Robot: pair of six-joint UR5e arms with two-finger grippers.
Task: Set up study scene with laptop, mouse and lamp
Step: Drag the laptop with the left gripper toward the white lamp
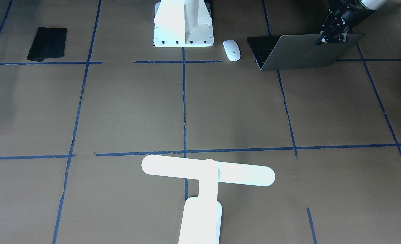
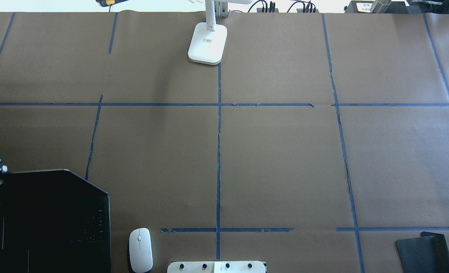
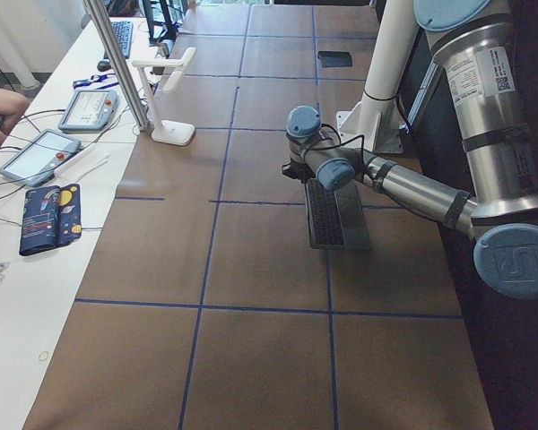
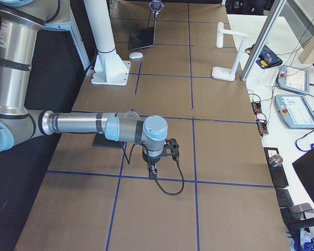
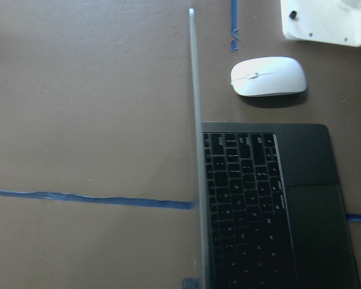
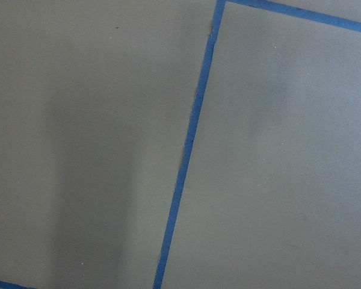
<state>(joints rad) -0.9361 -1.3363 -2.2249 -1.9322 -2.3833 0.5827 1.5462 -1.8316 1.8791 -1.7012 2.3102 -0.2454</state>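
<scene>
At the left end of the worktop (image 2: 285, 159), close to its robot-side edge, the left gripper (image 1: 332, 40) points down onto the top edge of the raised lid of the laptop (image 1: 305, 51), a little to the left of the lid's middle. Its fingers look drawn together on that thin edge, pinching the lid. The left wrist view looks straight down the lid, seen edge-on, with the keyboard (image 5: 243, 205) to one side of it. The laptop's base lies flat on the worktop, with its hinge toward the operators' edge and its screen facing the robot. Just to the right of the base, apart from it by a narrow gap, the mouse (image 2: 140, 250) lies flat beside the robot-side edge, between the laptop and the white pedestal (image 2: 216, 266). Well apart from all of these, at the middle of the far edge, the lamp (image 2: 208, 41) stands upright on its base. A black pad (image 2: 423, 250) lies near the right robot-side corner. The right gripper (image 4: 153, 166) hangs pointing down over bare worktop beside a blue tape line (image 6: 186, 156), forward of the pad. Only the side view shows it, so it is not clear whether its fingers are apart or together.
</scene>
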